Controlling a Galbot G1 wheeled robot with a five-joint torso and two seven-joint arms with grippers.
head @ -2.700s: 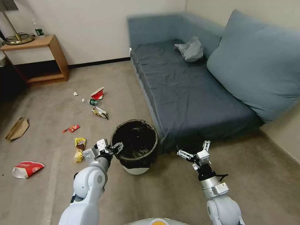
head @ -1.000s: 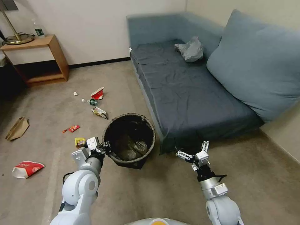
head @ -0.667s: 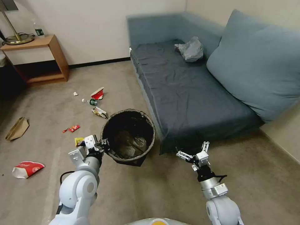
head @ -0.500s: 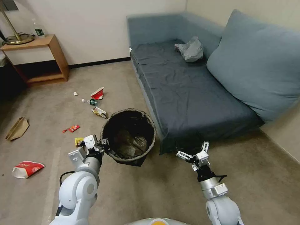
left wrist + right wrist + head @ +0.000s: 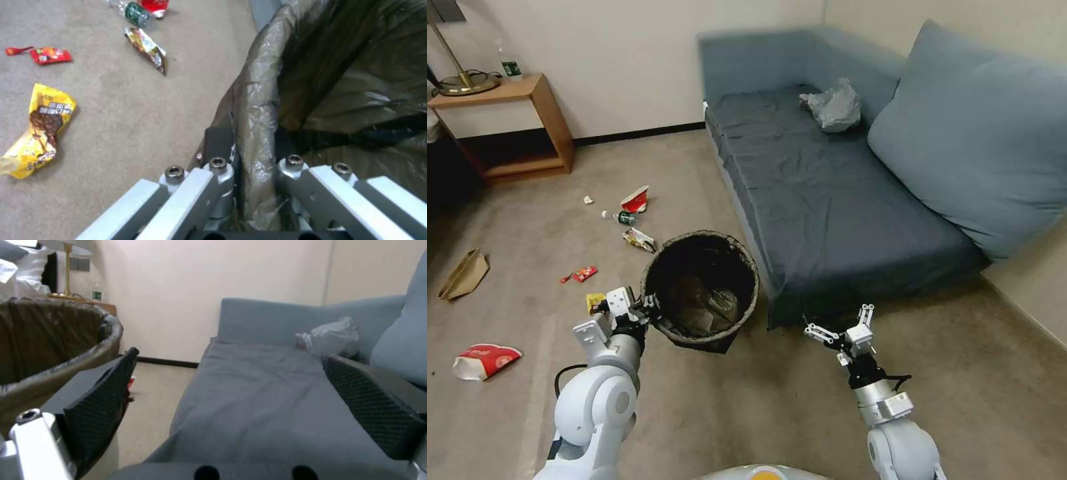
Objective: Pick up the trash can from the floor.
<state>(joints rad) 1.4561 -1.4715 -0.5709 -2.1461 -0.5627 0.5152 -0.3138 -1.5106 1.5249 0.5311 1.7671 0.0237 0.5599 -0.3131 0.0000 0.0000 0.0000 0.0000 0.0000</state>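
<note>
I have the left pincer [image 5: 652,313] clamped on the rim of the trash can [image 5: 702,287], at the side of the rim nearest to the left edge of the frame in the head view. In the left wrist view, the two fingers [image 5: 218,146] sit one outside and one inside the wall, with the black bag liner [image 5: 262,110] pinched between them. The trash can is a little left of the middle of the head frame, close to the front corner of the blue sofa [image 5: 827,193], and it looks tilted and raised from the floor [image 5: 747,413]. I judge that it is light: thin plastic with only some crumpled bag inside, so one pincer can carry it. The rim is the good place to hold, because the wall is stiff enough there, but the liner is smooth and can slide on the plastic. With a hold at one side only, the can hangs crooked and may swing, so I must move slowly. The right pincer [image 5: 844,331] is spread apart and holds nothing; it waits in the lower middle of the head frame, near the sofa corner. Wrappers, among them a yellow snack bag [image 5: 40,128], lie on the floor to the left of the can.
</note>
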